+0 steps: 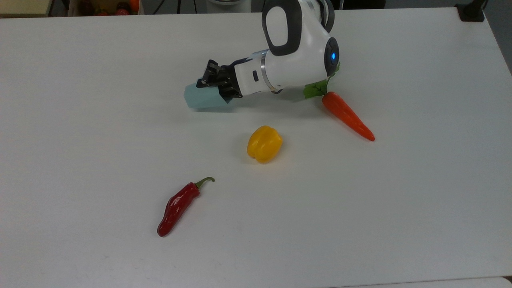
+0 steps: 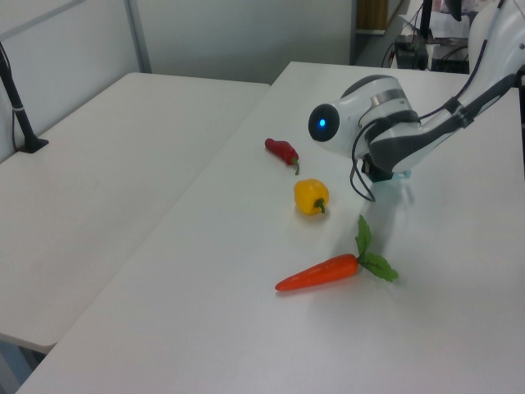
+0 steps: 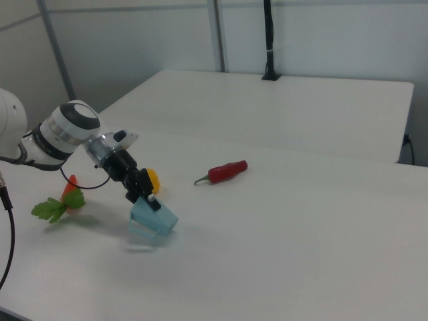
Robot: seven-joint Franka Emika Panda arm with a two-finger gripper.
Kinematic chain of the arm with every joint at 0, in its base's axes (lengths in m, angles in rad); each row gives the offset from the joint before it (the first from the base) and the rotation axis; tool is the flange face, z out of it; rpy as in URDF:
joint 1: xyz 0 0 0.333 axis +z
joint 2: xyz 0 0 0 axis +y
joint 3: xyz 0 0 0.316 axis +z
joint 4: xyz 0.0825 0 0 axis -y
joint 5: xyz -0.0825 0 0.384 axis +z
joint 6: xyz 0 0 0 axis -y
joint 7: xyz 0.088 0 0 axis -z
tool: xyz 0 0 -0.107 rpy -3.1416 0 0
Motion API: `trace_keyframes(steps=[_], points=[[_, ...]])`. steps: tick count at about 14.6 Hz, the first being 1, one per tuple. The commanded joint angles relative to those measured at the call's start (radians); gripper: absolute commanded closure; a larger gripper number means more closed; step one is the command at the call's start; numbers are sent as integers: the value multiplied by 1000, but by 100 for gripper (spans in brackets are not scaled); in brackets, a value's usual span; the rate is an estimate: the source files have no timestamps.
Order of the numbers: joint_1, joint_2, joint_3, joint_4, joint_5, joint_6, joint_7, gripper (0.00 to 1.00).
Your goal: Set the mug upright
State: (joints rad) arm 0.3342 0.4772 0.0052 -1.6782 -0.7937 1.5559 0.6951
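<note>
The pale blue faceted mug (image 1: 198,99) hangs tilted just above the white table (image 1: 80,120), its narrow base pointing to the top view's left. My gripper (image 1: 219,85) is shut on the mug's rim, reaching in low from the top view's right. In the right view the mug (image 3: 155,221) slants down from the gripper (image 3: 146,198), with a faint shadow on the table beneath it. In the left view a sliver of the mug (image 2: 402,173) peeks out behind the arm's wrist.
A yellow pepper (image 1: 264,144) lies just in front of the mug. An orange carrot (image 1: 347,116) with green leaves sits under the arm's elbow on the top view's right. A red chili (image 1: 178,206) lies nearer the front. A second table (image 2: 98,180) adjoins.
</note>
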Motion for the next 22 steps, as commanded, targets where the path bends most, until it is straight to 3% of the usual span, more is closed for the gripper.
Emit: trace_keyframes(steps=[1,3,5,8,10,13,17,19,21,22], points=[[-29,-72,-1,6,2,-30,-89,100],[-53,-100,7,26,27,-20,-135,100],[-81,-106,9,83,227,24,-298,100],[-95,-106,10,81,388,120,-419,100],[-132,-108,10,78,540,209,-539,100],[-156,-95,9,52,620,289,-687,100],[-164,-83,7,49,608,314,-749,65],[-165,-88,7,52,607,308,-749,41],[-173,-101,6,55,607,303,-738,0],[-173,-120,4,55,607,302,-737,0]])
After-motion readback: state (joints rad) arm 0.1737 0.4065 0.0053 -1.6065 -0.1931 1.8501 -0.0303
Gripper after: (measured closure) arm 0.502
